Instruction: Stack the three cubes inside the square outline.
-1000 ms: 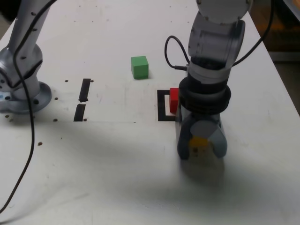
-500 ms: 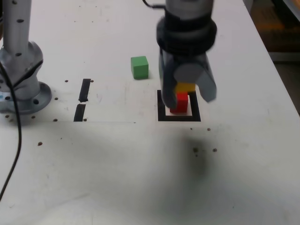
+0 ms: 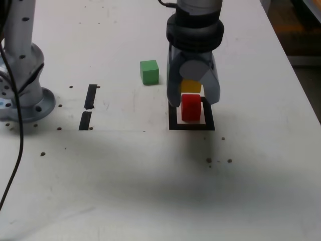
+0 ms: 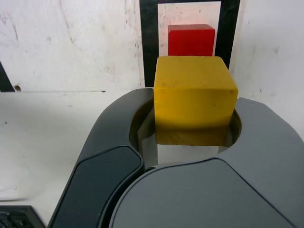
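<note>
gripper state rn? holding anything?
Gripper: closed on the yellow cube, carried above the red cube.

table point(image 3: 261, 201): white, scuffed, specked | beyond its right edge: dark floor point(image 3: 306, 45)

The gripper point(image 3: 193, 93) hangs over the far edge of the square outline point(image 3: 173, 114), closed on the yellow cube point(image 3: 191, 86), so it blocks the way in from behind and above. The red cube point(image 3: 190, 107) stands inside the outline and fills most of its white centre, with only thin strips bare on either side. The surface point(image 3: 150, 175) in front of the outline lies open. The green cube point(image 3: 149, 71) sits apart towards the exterior view's left, with bare surface all round it. Farther left, two short black tape strips point(image 3: 89, 105) lie flat, and the arm's base point(image 3: 22, 95) stands at the left edge.
</note>
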Robot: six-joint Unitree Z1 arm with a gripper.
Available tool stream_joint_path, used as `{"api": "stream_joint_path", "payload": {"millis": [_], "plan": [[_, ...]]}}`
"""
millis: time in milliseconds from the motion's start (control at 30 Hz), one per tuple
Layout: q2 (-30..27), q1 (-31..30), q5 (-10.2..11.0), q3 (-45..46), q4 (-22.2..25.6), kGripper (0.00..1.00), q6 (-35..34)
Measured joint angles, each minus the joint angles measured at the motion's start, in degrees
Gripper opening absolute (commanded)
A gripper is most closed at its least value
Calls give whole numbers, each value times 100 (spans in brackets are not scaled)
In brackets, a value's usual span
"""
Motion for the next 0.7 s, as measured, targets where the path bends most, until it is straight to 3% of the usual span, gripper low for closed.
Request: {"api": "stream_joint_path", "payload": {"millis": [700], "plan": [[111, 433, -292, 645, -803, 20, 387]]}}
